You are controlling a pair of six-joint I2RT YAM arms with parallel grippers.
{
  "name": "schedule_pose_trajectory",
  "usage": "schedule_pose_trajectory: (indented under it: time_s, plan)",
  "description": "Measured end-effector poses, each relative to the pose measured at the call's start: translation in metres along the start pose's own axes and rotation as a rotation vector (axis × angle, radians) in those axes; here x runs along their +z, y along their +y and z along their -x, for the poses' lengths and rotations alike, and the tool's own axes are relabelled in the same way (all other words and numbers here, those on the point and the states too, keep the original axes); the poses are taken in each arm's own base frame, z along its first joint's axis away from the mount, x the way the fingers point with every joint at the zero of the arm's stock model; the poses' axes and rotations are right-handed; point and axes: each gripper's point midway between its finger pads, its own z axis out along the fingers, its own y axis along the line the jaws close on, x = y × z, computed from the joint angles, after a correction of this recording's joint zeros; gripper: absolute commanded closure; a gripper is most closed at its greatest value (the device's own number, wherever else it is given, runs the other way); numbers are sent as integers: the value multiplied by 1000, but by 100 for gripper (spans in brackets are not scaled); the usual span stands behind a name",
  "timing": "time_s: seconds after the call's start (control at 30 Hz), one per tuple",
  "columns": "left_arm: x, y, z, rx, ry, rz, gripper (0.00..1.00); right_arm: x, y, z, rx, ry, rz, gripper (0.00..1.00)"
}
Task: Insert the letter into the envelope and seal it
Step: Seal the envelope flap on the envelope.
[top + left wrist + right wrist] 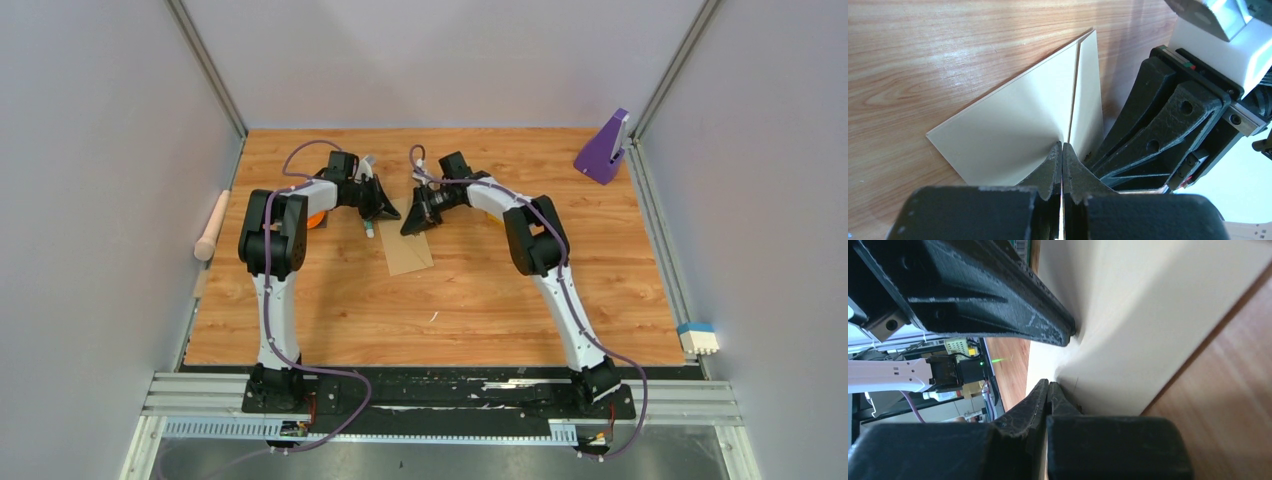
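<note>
Over the middle of the tabletop (480, 290) your two arms stand elbows-high, forearms angled inward until the wrists nearly meet. Your left claw (1062, 150) and right claw (1049, 387) each press with shut tips on the face of the envelope (406, 255) resting on the wood.

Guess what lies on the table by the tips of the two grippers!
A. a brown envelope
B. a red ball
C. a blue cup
A: a flat brown envelope lies on the wooden table, near its middle; no ball or cup shows anywhere.
</note>
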Motion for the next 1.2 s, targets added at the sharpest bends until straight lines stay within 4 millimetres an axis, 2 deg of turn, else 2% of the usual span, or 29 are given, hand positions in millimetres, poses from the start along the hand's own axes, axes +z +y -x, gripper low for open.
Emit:
schedule_pose_trajectory:
  time_s: [0.2,0.37,0.73,0.83,0.93,1.2]
  plan:
    - [0,0,0,0,0,0,100,2,-1,15,-33,-26,-6,100]
    - [0,0,0,0,0,-1,100,1,-3,15,-31,-29,-5,100]
    - [0,0,0,0,2,-3,100,-12,-4,-21,19,13,41,100]
    - [0,-1,0,0,2,-3,100,-13,-4,-23,21,15,41,100]
    - [0,0,0,0,2,-3,100,-14,-3,-21,25,16,34,100]
    - [0,-1,0,0,2,-3,100,-8,-5,6,-16,-12,16,100]
